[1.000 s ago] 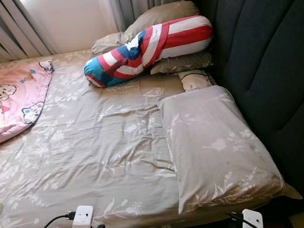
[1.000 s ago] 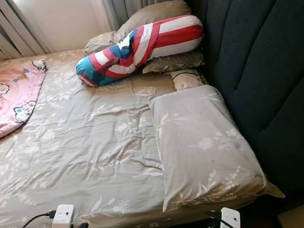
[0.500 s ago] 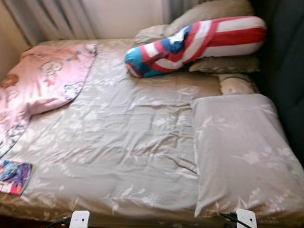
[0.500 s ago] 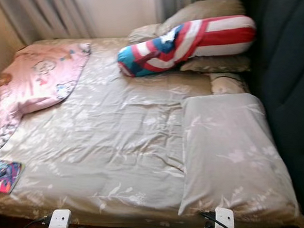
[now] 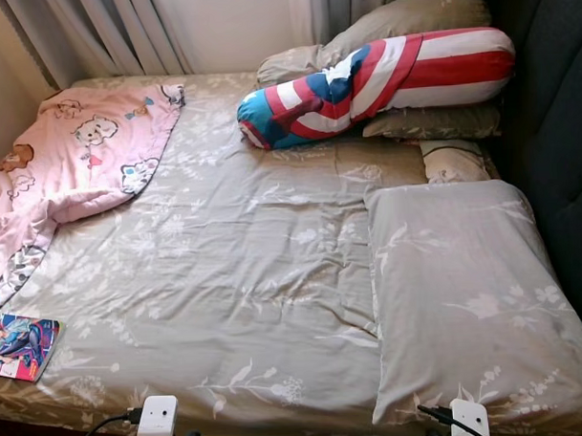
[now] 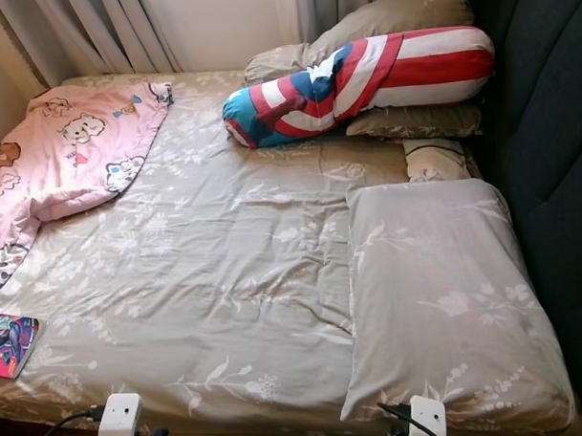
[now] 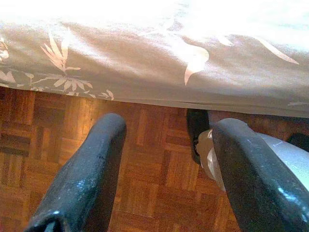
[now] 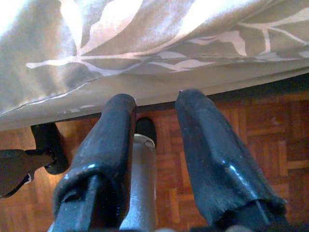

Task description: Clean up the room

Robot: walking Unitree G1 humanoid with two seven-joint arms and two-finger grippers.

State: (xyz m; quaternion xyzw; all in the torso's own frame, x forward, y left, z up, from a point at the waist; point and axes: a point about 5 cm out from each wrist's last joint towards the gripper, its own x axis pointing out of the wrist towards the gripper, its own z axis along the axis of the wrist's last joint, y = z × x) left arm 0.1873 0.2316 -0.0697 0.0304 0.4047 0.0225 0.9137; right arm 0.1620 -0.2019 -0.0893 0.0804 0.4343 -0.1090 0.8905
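Both my end effectors (image 7: 164, 169) (image 8: 154, 154) hang open; pink blanket (image 5: 78, 154) at ten o'clock: soft, light, pinch its edge.

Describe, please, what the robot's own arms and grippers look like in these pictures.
Each wrist carries a white boxy module with a black cable plugged in, seen at the left arm and the right arm. The left gripper has two long, rounded black fingers with a worn, dusty matte surface; the right gripper matches, its finger bases frayed.

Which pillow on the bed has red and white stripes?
The long striped bolster, lying on the plain beige pillows at the headboard. The big flat pillow nearer the robot is beige with flowers.
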